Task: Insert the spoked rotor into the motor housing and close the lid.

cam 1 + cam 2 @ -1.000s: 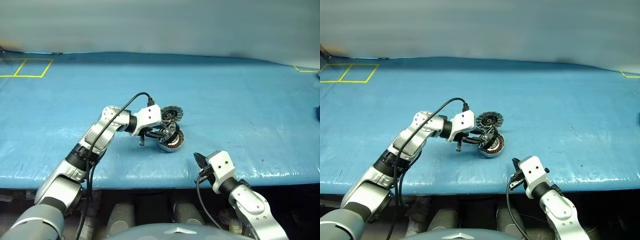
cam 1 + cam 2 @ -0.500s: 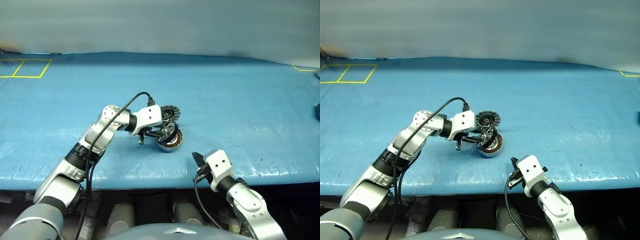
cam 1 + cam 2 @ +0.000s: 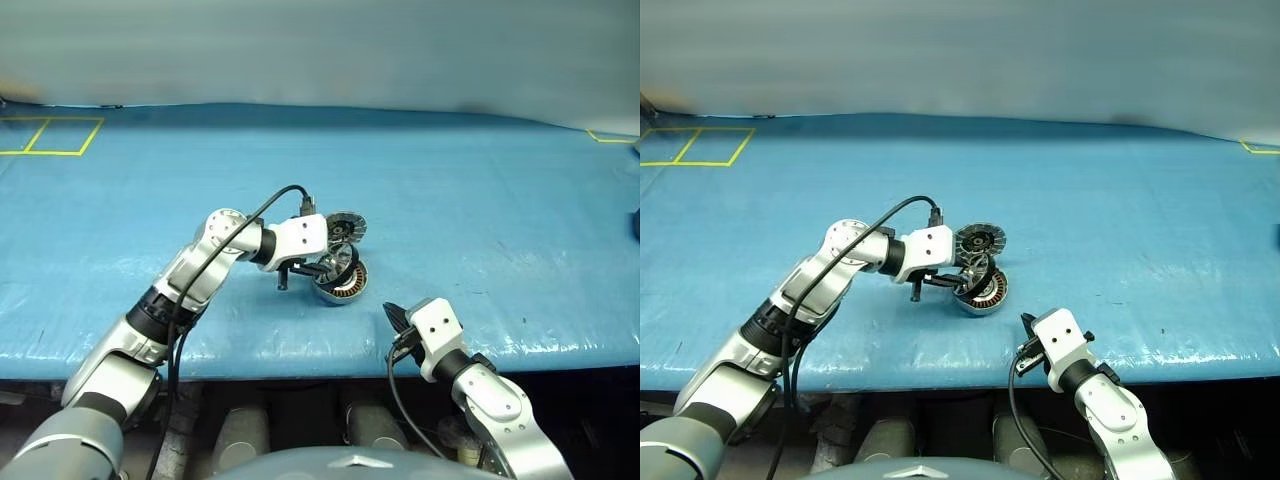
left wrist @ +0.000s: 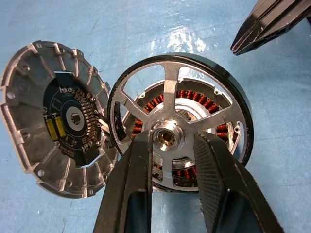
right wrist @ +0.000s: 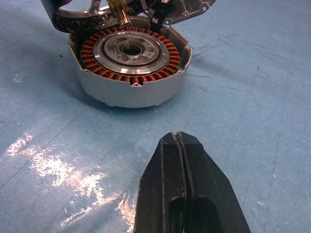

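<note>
We are gripping the wheel (image 4: 177, 124) by its shiny hub with the left gripper (image 4: 168, 141), fingers (image 4: 133, 184) partly closed on either side. We are holding the wheel tilted just above the can (image 5: 131, 65) on the blue table (image 3: 480, 190). The lid (image 4: 53, 124) is standing open beside it. The right gripper (image 5: 181, 143) is hanging fully closed and empty near the table's front edge.

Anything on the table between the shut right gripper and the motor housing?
No. In the right wrist view, only bare blue table cover lies between the right gripper and the short round grey motor housing.
</note>
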{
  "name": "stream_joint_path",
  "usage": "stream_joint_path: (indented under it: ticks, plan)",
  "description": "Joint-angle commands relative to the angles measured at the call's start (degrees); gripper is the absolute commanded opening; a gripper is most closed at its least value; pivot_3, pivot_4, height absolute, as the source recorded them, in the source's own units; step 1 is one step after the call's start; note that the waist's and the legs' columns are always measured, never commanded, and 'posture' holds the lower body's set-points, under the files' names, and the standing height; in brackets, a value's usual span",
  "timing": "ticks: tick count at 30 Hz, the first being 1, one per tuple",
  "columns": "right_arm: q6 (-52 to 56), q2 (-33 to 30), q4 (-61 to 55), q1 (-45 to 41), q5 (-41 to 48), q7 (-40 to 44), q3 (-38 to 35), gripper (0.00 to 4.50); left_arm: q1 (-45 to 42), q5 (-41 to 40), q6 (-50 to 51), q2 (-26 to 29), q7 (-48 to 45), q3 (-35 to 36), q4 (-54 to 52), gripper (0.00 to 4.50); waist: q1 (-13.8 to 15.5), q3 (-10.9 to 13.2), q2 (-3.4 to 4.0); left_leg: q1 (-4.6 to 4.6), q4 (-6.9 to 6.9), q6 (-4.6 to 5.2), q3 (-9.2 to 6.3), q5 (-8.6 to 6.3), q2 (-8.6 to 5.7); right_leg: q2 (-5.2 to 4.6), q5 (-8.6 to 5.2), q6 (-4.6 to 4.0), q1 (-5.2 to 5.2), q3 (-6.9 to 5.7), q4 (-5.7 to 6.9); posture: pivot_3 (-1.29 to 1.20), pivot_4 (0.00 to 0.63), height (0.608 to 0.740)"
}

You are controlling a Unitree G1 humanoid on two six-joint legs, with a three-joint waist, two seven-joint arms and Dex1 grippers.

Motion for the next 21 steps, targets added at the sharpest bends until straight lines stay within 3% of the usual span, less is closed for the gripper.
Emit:
stream_joint_path:
  ticks: [1, 21]
  plan:
    - [-1.25, 0.06, -0.73, -0.12, -0.14, -0.18, 0.0, 0.0, -0.59, 1.03, -0.47, 0.3, 0.43, -0.09, -1.51, 0.91, 0.0, 0.0, 0.0, 0.0, 0.0, 0.0, 0.0, 0.0, 0.0, 0.0, 0.0, 0.0, 0.0, 0.0, 0.0, 0.0, 0.15, 0.74]
    - [-1.22, 0.15, -0.35, -0.54, -0.38, -0.08, 0.05, 0.0, -0.36, 5.52, -0.56, 1.11, 1.48, -1.77, -0.03, 0.91, -0.05, 0.0, 0.0, 0.01, -0.02, 0.0, 0.0, 0.0, 0.01, 0.01, -0.01, -0.02, 0.0, 0.0, 0.0, 0.0, 0.15, 0.74]
